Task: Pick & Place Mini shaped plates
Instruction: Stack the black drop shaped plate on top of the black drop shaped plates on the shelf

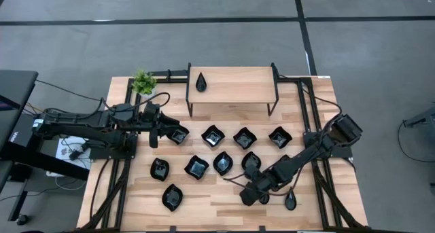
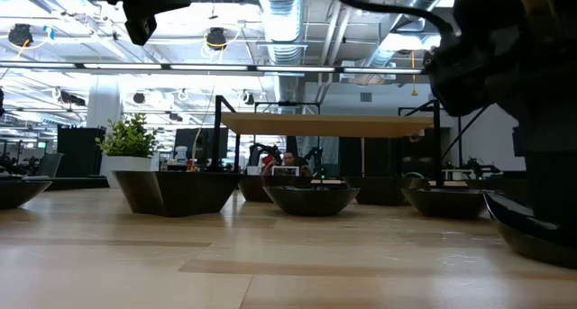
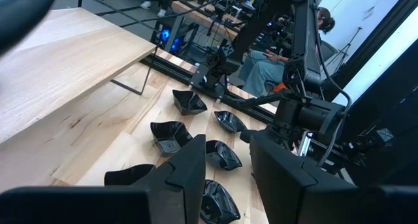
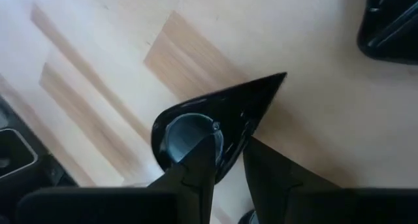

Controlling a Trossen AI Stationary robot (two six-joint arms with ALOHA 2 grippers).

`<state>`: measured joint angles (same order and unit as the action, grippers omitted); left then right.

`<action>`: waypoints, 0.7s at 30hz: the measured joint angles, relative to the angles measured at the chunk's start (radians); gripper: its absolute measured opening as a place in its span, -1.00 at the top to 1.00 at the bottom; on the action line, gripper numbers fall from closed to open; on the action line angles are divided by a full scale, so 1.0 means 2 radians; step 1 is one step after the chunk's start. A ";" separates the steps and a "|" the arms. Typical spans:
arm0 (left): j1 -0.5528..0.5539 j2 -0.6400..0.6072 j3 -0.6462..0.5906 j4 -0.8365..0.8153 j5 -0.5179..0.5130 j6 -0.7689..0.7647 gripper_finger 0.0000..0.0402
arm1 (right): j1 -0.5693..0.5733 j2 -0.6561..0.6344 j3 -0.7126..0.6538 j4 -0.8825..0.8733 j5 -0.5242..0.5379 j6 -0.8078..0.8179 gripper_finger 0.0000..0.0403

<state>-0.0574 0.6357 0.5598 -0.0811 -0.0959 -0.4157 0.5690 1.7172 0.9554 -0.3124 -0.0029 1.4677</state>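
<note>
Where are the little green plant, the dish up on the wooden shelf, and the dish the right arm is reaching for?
green plant (image 1: 143, 81), high view, its leaves.
shelf dish (image 1: 201, 82), high view, its middle.
teardrop dish (image 4: 215, 116), right wrist view, its rim.

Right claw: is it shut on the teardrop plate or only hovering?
Not shut yet: the right claw has its fingers still part open at the rim of the teardrop plate.

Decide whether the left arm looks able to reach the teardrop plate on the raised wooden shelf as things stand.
Probably yes. The left gripper hangs open near the shelf, whose top is bare around the teardrop plate, so nothing blocks a reach from above. The right gripper is far off.
</note>
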 joint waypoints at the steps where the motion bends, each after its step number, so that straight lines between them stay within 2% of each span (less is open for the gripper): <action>1: 0.000 0.000 0.000 0.000 0.000 0.000 0.39 | 0.000 -0.002 0.000 0.001 0.000 0.000 0.63; 15: 0.000 0.000 0.000 0.000 0.000 0.000 0.39 | 0.000 -0.006 0.000 0.000 0.000 0.000 0.63; 21: 0.000 0.000 0.000 0.000 0.000 0.000 0.39 | 0.000 -0.006 0.000 0.000 0.000 -0.002 0.73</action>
<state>-0.0574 0.6357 0.5598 -0.0811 -0.0961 -0.4160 0.5693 1.7061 0.9558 -0.3134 -0.0032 1.4635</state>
